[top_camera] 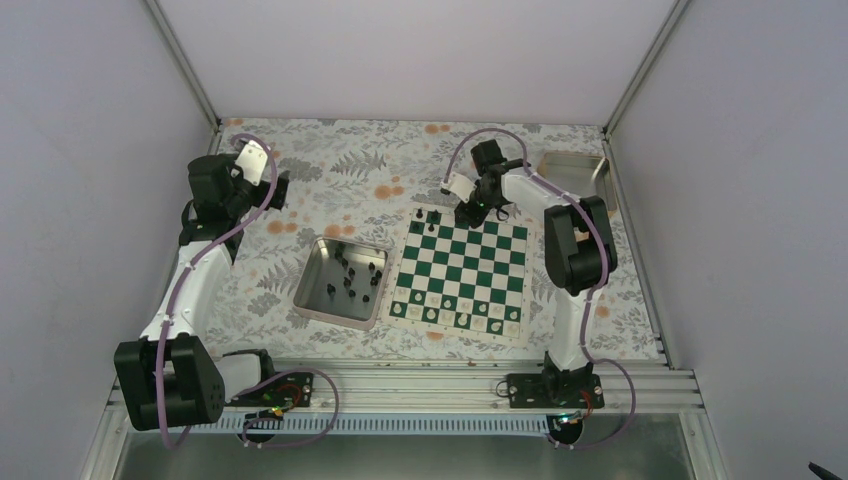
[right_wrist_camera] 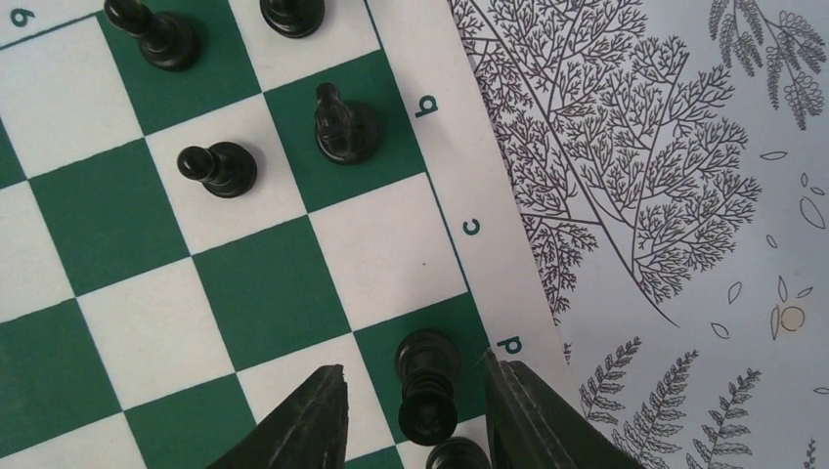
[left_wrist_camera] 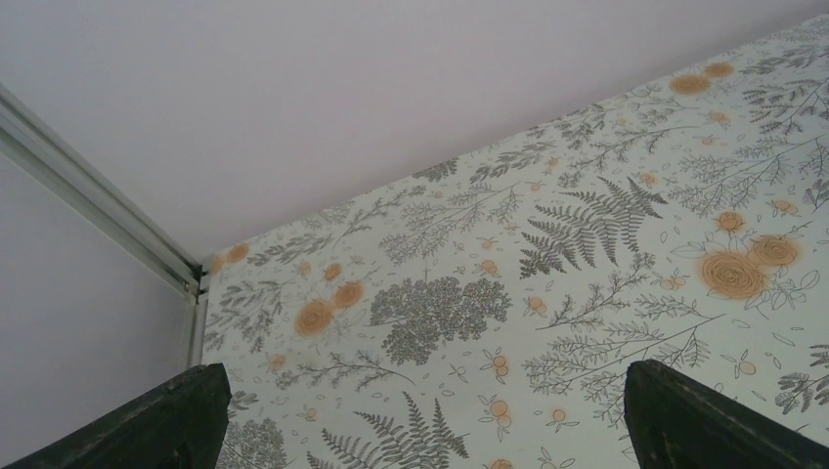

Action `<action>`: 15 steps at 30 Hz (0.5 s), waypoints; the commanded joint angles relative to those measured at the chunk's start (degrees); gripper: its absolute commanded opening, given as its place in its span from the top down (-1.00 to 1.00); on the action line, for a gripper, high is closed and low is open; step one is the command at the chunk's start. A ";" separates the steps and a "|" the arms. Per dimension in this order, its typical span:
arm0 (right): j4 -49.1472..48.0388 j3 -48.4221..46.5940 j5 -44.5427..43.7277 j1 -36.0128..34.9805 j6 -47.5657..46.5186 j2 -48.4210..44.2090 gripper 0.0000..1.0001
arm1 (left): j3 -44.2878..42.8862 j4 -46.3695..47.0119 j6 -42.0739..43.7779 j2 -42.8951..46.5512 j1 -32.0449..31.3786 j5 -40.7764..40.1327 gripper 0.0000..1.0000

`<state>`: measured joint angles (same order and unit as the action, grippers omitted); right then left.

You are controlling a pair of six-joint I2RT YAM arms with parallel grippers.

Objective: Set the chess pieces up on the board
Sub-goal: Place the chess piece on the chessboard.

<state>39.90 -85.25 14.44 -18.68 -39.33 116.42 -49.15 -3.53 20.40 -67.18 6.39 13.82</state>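
Piece (right_wrist_camera: 427, 386) stands free between the right hand's (right_wrist_camera: 413, 373) half-open fingers, nothing gripped, probably so it stays on its square (right_wrist_camera: 376, 357). Left hand (left_wrist_camera: 422, 373) is wide open, empty.

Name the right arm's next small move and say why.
Probably lift the right hand straight up: its open fingers straddle a black piece standing on the board edge square by d, without gripping it, and the tray holds more pieces.
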 commanded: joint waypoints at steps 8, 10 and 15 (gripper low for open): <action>3.69 -7.30 0.42 -3.63 0.54 -4.75 0.16 | -0.06 0.63 0.69 0.04 0.37 0.57 -1.00; 6.39 -11.39 -0.15 -6.93 0.93 -4.27 0.14 | -0.07 0.63 0.69 0.08 0.37 0.59 -1.00; 7.97 -17.86 -0.98 -19.22 2.17 -2.47 0.15 | -0.24 0.43 0.69 0.07 0.35 0.67 -1.00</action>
<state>45.08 -98.43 12.91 -28.25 -38.70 114.78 -49.15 -3.53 20.53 -67.18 6.39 13.80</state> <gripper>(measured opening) 0.427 0.999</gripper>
